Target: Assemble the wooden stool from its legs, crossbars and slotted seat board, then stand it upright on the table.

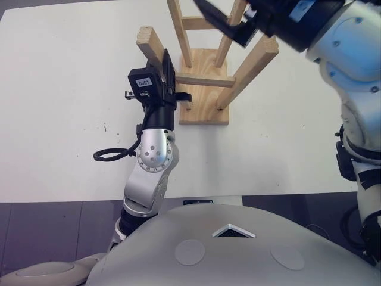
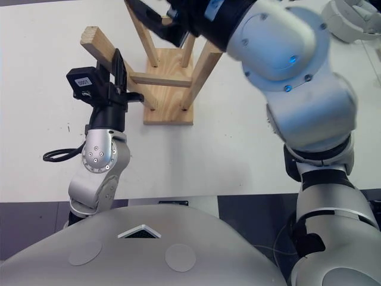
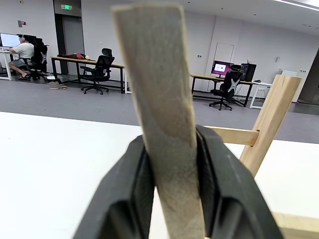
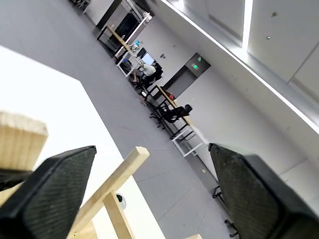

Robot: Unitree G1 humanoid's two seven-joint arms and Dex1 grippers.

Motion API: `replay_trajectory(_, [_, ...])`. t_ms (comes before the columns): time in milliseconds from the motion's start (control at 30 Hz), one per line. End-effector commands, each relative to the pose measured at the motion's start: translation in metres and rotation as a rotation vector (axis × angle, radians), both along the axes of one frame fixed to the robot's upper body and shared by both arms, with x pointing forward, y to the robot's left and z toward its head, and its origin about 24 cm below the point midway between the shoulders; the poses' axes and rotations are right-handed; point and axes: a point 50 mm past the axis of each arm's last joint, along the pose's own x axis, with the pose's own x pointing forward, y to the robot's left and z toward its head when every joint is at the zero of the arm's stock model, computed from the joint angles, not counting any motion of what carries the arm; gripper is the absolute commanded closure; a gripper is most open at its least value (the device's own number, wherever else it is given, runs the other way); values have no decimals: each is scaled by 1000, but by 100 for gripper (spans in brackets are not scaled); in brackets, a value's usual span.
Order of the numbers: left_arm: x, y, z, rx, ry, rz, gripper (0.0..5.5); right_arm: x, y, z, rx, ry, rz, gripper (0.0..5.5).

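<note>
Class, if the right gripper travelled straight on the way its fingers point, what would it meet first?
Probably a stool leg, seen between the open fingers of the right gripper; how far off is unclear.

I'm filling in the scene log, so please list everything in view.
Table: one, white, under everything.
Seat board: one, pale wood, flat on the table, with the stool upside down.
Legs: four, pale wood, rising from the seat board.
Crossbars: two visible, pale wood, one joining the near legs, one the far legs.
Cable: one, black, looped beside the left arm.
Left claw: one, black, shut on the near left leg.
Right claw: one, black, open, by the tops of the far legs.
</note>
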Motion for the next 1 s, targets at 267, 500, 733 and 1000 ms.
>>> replay_trajectory(267, [10,-13,-11,-21,79,33,447,13,23,-76,-513,-84,78,129])
replay_trajectory(500, [9,-26,-9,19,51,-30,447,10,20,-108,-609,62,72,129])
replay_trajectory(733, [11,-27,-12,72,65,-38,447,3,12,-86,-486,64,80,129])
replay_trajectory(1000, [12,-30,-13,113,69,-53,447,-14,-5,-137,-649,292,114,129])
